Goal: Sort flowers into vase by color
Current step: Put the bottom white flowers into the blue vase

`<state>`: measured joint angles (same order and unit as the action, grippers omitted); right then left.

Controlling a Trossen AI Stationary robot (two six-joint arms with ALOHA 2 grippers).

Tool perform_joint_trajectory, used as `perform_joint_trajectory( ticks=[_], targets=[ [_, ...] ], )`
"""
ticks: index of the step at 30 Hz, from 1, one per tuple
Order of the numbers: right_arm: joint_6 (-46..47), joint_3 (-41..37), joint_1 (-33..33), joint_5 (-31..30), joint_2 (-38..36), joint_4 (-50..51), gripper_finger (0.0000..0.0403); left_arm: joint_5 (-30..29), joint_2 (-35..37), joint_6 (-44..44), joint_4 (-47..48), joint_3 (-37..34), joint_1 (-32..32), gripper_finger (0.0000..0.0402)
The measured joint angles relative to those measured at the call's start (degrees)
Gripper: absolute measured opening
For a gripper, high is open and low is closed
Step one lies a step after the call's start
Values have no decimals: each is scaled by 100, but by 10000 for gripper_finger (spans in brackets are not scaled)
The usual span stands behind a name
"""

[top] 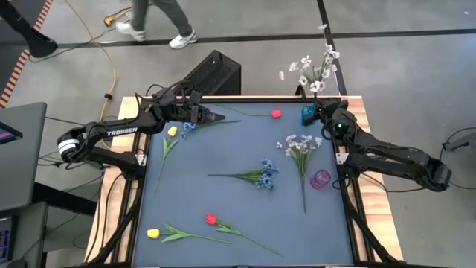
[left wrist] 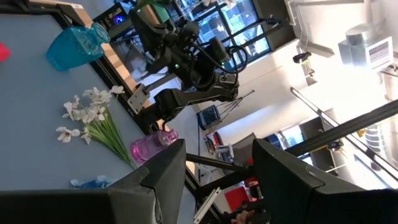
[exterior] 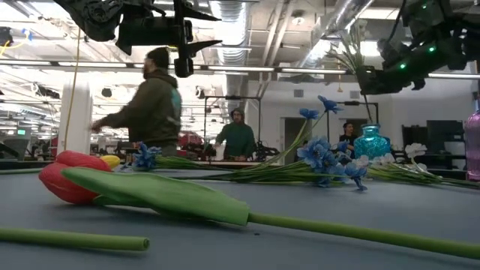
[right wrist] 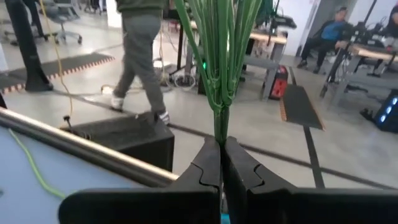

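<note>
High view: right gripper (top: 325,110) holds a white spray (top: 316,68) at the table's far right corner, just beside the teal vase (top: 308,115). Left gripper (top: 210,116) hangs over the far edge, jaws parted, empty.

Right wrist view: fingers (right wrist: 208,163) pinch green stems (right wrist: 219,56). Best to centre stems over the vase mouth before lowering.

Work table (top: 223,164) as I see it from above.
On its blue mat lie yellow, red, blue and white flowers (top: 260,176); teal vase (top: 308,115) and purple vase (top: 320,179) stand at the right edge.
</note>
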<state>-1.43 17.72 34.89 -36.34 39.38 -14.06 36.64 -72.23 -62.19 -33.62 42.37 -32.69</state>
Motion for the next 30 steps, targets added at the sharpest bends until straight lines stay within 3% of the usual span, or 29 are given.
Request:
perform_joint_trajectory(
  ticks=[20, 30],
  targets=[
    [90, 2, 147, -154, 861, -206, 26, 44, 0, -16, -9, 0, -1, 173],
    [153, 4, 110, -190, 930, 12, 25, 48, 0, 0, -9, 0, -2, 173]
  ],
)
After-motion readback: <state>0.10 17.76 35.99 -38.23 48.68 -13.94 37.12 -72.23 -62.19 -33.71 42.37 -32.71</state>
